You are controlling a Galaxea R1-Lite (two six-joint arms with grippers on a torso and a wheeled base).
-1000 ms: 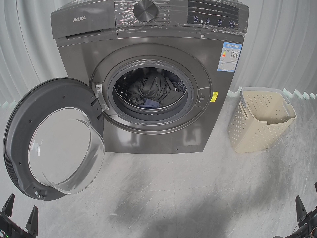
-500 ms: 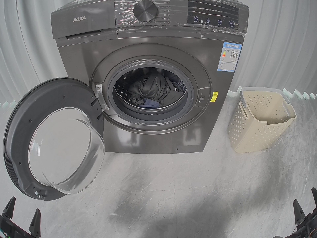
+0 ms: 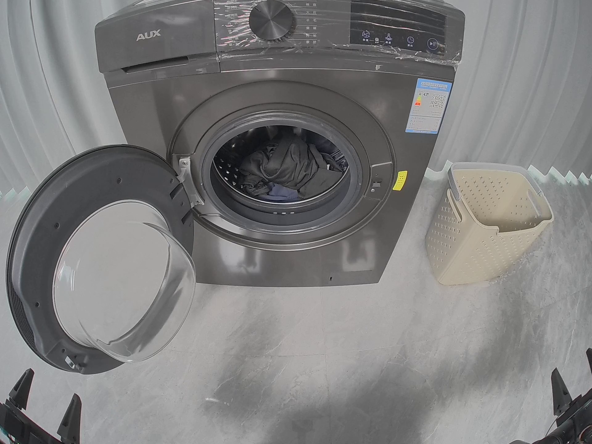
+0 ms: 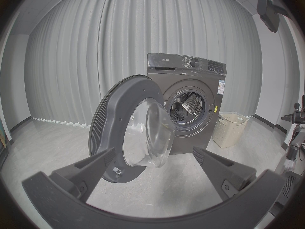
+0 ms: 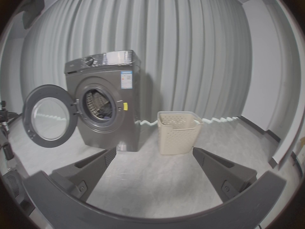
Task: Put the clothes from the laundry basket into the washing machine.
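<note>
Laundry basket (image 3: 468,242) (apparently empty) stands at frame right, nearest the right gripper (image 3: 572,368), fingers (image 3: 558,388) wide, empty; clothes (image 3: 287,164) lie in the washing machine (image 3: 277,50).

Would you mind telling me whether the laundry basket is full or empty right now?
Empty, as far as shows: the perforated inner walls of the laundry basket are bare, and dark clothes lie inside the washing machine.

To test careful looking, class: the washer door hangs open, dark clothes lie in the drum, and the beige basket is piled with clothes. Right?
No: the laundry basket holds no visible clothes; the head view shows its bare inner walls. The door does hang open and dark clothes lie in the drum.
</note>
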